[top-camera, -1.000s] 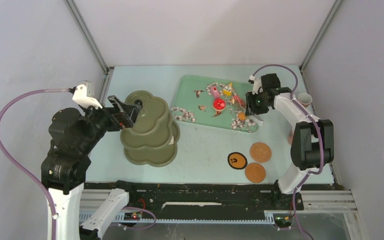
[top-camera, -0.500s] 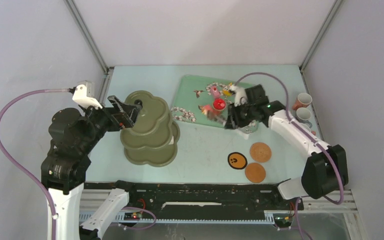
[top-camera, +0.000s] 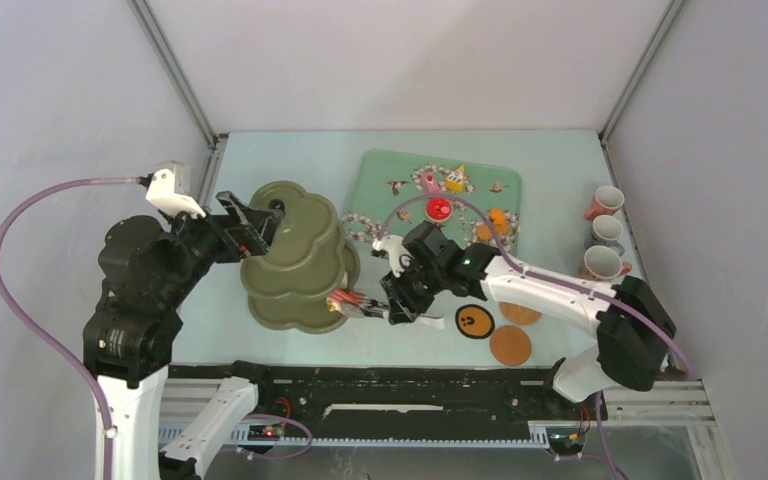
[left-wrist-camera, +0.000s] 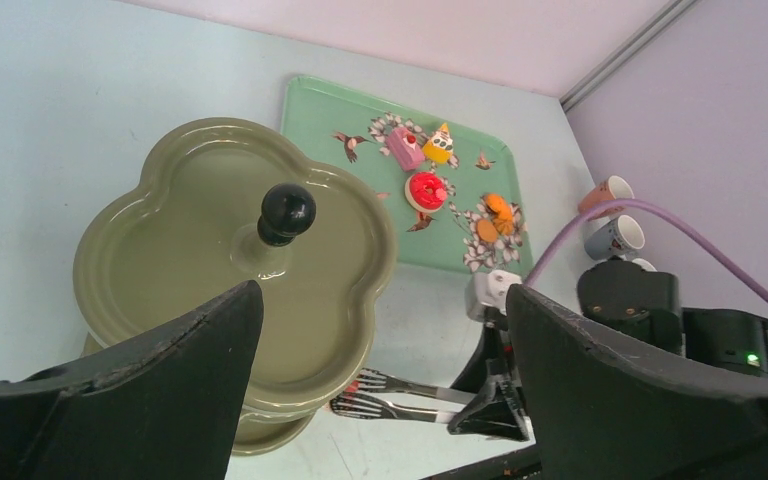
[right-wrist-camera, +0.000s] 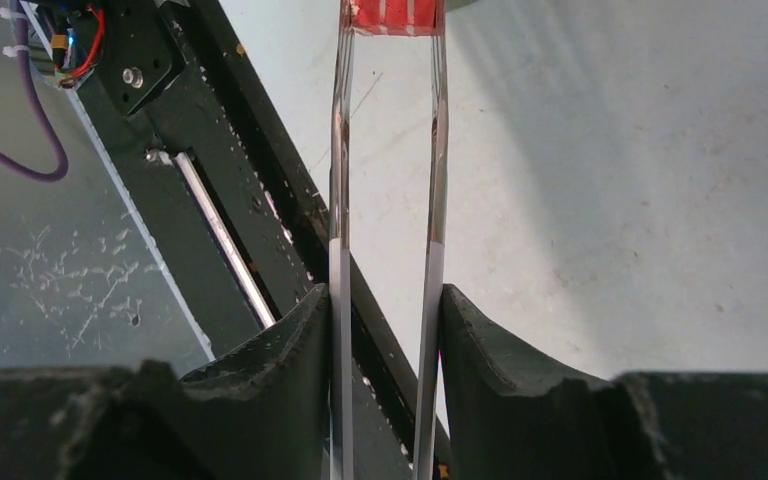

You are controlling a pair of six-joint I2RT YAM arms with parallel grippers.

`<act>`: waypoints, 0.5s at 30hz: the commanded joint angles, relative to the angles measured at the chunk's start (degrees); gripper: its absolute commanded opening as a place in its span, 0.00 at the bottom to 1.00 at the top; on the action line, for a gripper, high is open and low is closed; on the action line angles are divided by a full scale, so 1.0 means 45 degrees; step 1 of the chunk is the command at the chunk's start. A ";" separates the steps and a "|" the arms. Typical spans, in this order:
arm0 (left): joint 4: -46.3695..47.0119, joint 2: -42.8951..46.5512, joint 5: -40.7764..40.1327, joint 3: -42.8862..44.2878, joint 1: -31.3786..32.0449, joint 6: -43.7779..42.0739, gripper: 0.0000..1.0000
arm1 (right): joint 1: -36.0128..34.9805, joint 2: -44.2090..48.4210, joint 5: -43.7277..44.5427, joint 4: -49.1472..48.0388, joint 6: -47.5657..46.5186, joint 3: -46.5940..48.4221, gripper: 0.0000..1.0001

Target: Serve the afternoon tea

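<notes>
1. Two fingers of my left gripper (top-camera: 260, 222) stand spread, centre-left, above the olive three-tier stand (top-camera: 295, 270).
2. The red pastry (top-camera: 341, 300), in the tongs' (top-camera: 368, 308) tips, hangs just right of its bottom tier.
3. My right gripper (top-camera: 405, 295) pinches the tongs, pointing left.

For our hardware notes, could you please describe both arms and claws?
The left arm is mostly black, its base white; the right arm has white links, black joints. Both trail purple cables. The left claw and right claw are black wedges.
</notes>
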State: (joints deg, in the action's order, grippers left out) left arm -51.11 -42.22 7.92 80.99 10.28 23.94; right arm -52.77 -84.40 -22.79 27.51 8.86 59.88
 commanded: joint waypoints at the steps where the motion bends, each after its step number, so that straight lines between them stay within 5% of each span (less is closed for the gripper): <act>1: 0.0414 0.0035 0.0209 -0.0021 0.0078 -0.0056 0.98 | -0.0425 -0.0990 0.0205 -0.1278 0.0113 0.1202 0.05; 10: 0.0288 0.0102 0.0117 0.0106 0.0078 -0.0104 0.98 | -0.0796 -0.2890 0.0531 -0.0803 -0.0531 0.3111 0.09; 15: 0.0268 0.0122 0.0076 0.0128 0.0078 -0.0135 0.98 | -0.1027 -0.3535 0.0936 -0.0371 -0.0922 0.3710 0.21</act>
State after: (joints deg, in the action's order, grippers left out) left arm -51.11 -42.19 7.92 80.99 10.28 23.94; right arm -56.34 -98.76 -20.27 26.00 6.94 72.75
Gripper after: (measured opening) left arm 0.985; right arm 0.421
